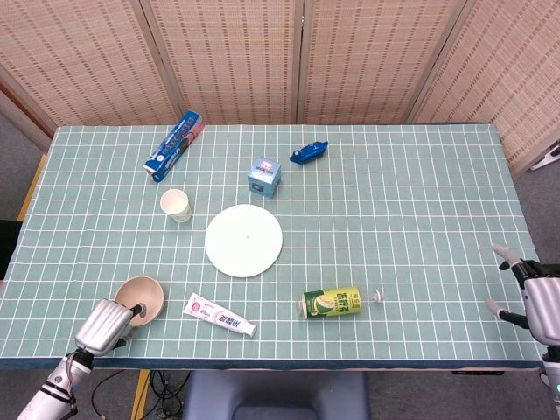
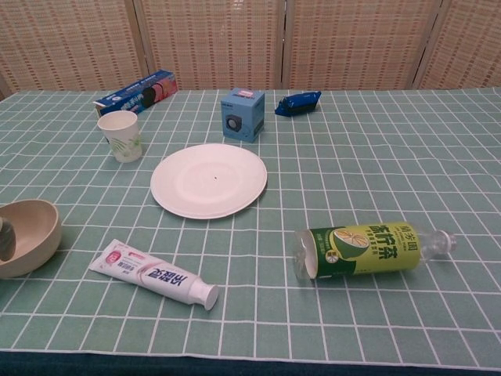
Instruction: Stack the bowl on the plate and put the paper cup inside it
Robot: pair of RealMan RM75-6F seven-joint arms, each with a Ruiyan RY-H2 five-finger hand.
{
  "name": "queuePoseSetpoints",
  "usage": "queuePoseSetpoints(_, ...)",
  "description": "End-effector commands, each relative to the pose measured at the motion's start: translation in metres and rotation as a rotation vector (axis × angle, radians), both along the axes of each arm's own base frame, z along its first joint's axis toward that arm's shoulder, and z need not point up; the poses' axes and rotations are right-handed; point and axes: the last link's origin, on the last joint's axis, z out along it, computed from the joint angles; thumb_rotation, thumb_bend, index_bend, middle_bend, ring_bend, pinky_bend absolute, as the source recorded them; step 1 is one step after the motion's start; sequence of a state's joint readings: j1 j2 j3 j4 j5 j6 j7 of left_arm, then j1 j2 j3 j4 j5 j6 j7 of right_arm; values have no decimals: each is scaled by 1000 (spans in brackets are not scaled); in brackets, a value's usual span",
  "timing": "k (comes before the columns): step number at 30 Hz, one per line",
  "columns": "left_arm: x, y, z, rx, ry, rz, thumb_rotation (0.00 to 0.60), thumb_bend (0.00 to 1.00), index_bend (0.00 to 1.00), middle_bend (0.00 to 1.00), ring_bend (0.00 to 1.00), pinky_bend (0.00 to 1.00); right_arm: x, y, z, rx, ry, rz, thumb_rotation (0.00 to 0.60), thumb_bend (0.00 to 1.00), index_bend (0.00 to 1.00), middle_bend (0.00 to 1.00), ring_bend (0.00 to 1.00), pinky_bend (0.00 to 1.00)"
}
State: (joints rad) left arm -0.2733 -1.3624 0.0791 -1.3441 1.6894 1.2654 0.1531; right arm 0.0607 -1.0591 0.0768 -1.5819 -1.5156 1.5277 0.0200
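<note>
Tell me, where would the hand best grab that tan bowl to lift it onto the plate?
Probably by the rim. The bowl sits upright and open at the table's near left corner, so a finger can hook inside and pinch the wall. The left hand, right beside it, should come from the near-left side.

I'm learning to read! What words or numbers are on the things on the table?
Green bottle: big Chinese characters, too blurred to read surely.
Toothpaste tube: big dark-blue characters, plus red print, too small.
Long blue box: print unreadable.
Small blue box: no readable text.
Paper cup: leaf pattern only.
</note>
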Motion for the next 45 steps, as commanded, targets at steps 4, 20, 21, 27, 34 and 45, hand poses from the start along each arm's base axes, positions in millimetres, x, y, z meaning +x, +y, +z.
queuePoseSetpoints(4,0,2,-1,4,-4,-2,600,296,519,985,961,1000,0,0,0,1,0,-3,600,39,192,391,358,551)
queuePoseSetpoints(20,-1,5,2,5,-10,-2,600,390,590,992,966,1000,0,1,1,-5,-2,-6,600,39,192,391,358,551)
queuePoseSetpoints(21,-1,5,2,4,-12,-2,600,392,592,993,966,1000,0,1,1,-6,-2,-6,600,39,192,391,358,551)
queuePoseSetpoints(27,9,13,8,1,-34,-25,600,392,594,995,966,1000,0,1,2,-8,-2,-3,600,39,192,391,358,551)
queuePoseSetpoints(34,43,40,15,-15,-68,-96,600,392,594,995,966,1000,1,1,4,-11,0,0,600,40,192,391,358,551)
queuePoseSetpoints(45,106,93,-3,-52,-103,-163,600,392,594,994,962,1000,-2,0,3,-7,-5,2,600,39,192,391,358,551)
